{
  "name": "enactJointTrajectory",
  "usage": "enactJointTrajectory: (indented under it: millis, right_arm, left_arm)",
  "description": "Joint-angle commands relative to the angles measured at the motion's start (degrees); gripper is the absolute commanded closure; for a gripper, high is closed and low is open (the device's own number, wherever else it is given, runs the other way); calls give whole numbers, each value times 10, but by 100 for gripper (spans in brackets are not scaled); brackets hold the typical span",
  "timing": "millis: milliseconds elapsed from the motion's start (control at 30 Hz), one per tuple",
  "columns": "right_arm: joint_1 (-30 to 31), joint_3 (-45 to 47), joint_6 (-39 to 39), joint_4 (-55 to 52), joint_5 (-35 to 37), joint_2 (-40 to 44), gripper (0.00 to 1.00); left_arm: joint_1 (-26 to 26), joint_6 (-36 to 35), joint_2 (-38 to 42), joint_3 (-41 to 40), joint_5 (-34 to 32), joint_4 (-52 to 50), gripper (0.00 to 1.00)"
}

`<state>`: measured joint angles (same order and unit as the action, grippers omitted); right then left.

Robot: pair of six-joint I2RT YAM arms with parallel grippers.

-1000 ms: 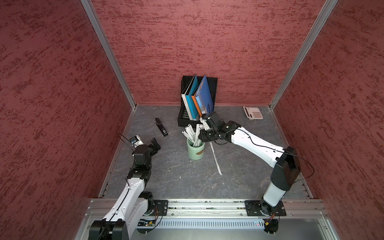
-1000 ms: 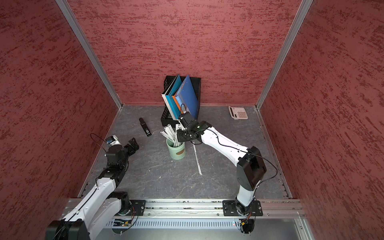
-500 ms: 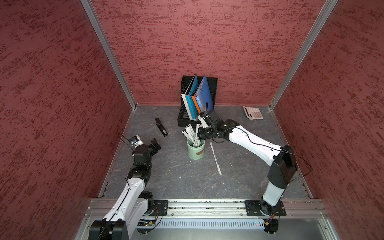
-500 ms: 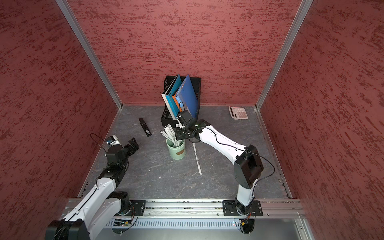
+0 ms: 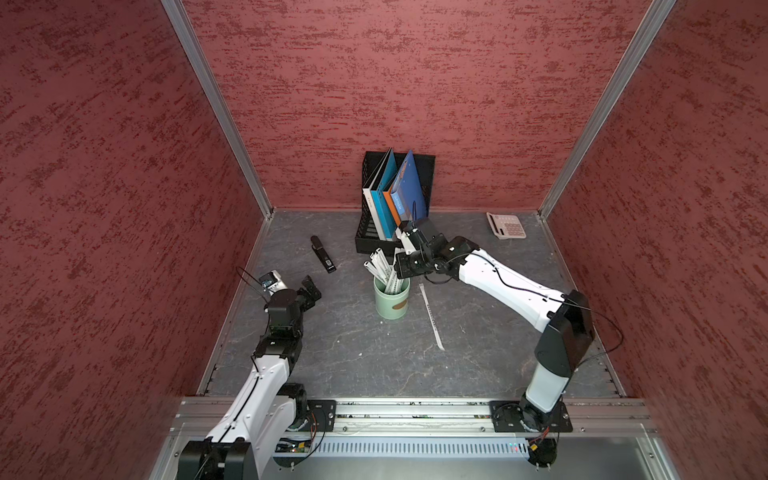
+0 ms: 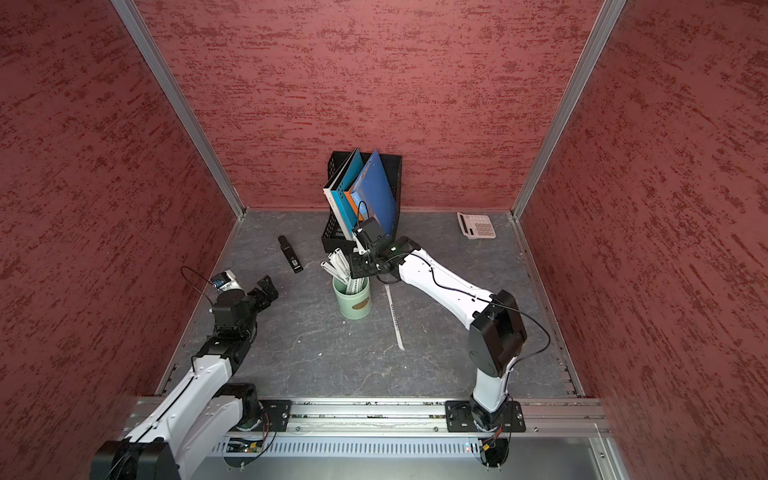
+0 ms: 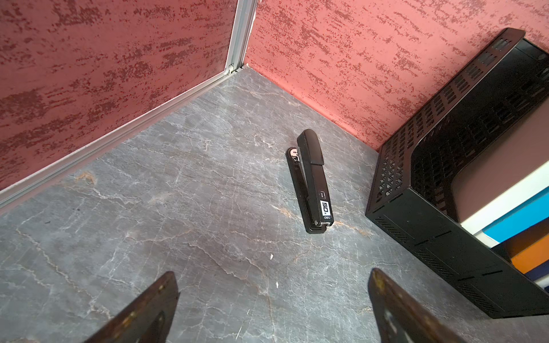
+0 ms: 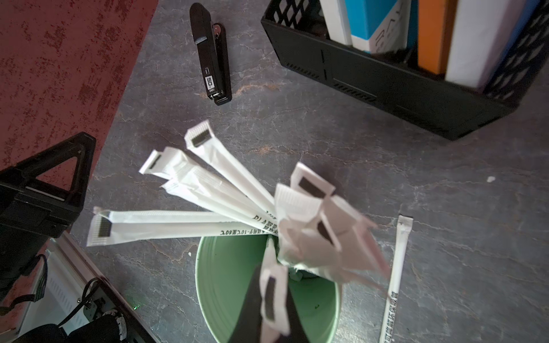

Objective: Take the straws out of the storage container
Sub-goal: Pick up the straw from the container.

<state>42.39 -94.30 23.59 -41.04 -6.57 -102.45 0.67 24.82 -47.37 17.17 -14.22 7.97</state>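
the right tool (image 5: 398, 272) sits at the mouth of the pale mint-green cylindrical cup (image 5: 384, 303), clenched. in the right wrist view a crumpled bunch of wrapper tops lies right up against the camera. it appears to pinch just one of the long thin straws in white paper wrappers (image 8: 208, 219). the other straws stand in the cup, fanned over its rim toward the black stapler (image 7: 312, 181). one loose straw (image 5: 430, 316) lies flat on the grey marbled desk (image 5: 353, 365) just beside the cup, on the right arm's side. the left tool (image 7: 271, 273) hangs released and empty, well apart from the cup.

the step in hand looks like lifting the pinched straw out. the straws stand taller than the cup, so the pull should go straight up until the straw's lower end clears the rim. a sideways drag would lever on the rim and could tip the cup. paper wrappers crease and slip, so a firm pinch and a slow rise seem wise. the black mesh file rack with folders (image 5: 395, 199) stands close behind the cup, so the carry is best aimed toward the loose straw. most of the task seems left to do.
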Motion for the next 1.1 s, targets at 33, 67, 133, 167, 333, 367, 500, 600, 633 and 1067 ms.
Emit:
enactJointTrajectory:
  millis: [33, 67, 133, 167, 333, 367, 500, 600, 633, 1067]
  right_arm:
    - [2, -22, -3, -18, -8, 1, 98]
    - [2, -23, -4, -21, -10, 1, 97]
    - [2, -25, -4, -22, -12, -3, 96]
    - [2, -25, -3, -22, -13, -3, 96]
    - [2, -27, -3, -23, -19, -6, 95]
    - [2, -28, -3, -24, -21, -6, 93]
    - [2, -31, -5, -28, -24, -9, 90]
    - [2, -30, -5, -28, -27, -11, 90]
    - [2, -30, -5, -28, -27, -11, 93]
    - [2, -74, -21, -78, -21, 10, 100]
  left_arm:
    - [-2, 0, -2, 16, -5, 1, 1]
    - [-2, 0, -3, 16, -5, 0, 1]
    - [-2, 0, -2, 16, -5, 1, 0]
    - [-2, 1, -2, 16, -6, 1, 0]
    - [-2, 0, -3, 16, -5, 1, 0]
    - [-3, 0, -3, 16, -5, 1, 0]
    - [-3, 0, -3, 16, -5, 1, 0]
    - [-2, 0, -3, 17, -6, 1, 0]
    - [-2, 0, -3, 16, -5, 1, 1]
    - [-3, 0, -8, 19, -4, 0, 0]
